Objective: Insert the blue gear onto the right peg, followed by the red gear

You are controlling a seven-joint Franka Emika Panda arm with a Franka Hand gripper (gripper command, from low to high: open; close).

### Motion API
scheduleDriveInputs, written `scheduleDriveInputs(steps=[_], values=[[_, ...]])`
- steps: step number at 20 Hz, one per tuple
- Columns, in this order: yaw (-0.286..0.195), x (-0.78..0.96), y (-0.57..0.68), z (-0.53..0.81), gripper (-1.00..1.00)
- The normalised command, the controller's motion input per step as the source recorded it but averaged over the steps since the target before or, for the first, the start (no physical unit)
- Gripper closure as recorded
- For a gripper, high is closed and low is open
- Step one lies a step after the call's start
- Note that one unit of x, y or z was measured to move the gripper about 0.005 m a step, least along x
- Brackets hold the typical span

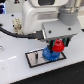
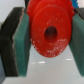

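On the white counter (image 1: pixel 12 67) lies the black-framed pale rectangular plate (image 1: pixel 34 58), with the wide bright-blue plastic gear (image 1: pixel 50 54) seated on it. Just above, the hand (image 1: pixel 58 46) clamps the small, thick bright-red plastic gear (image 2: pixel 50 31) by its raised hub. It looks light, rigid and slick. No writing is legible.

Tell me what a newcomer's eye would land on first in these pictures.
First, the red gear, which fills the wrist view, clamped between the gripper's green pads with its centre hole facing the camera. In the exterior view the same red gear hangs in the gripper just above the blue gear. That blue gear sits on the black-framed plate on the white table, under the big white arm.
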Motion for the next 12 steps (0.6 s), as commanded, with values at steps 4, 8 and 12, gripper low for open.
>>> scheduleDriveInputs(steps=[4, 8, 12], values=[[0.0, 0.1, -0.19, -0.05, 1.0], [0.0, 0.05, -0.14, -0.05, 1.0], [0.0, 0.02, -0.07, 0.0, 1.0]])
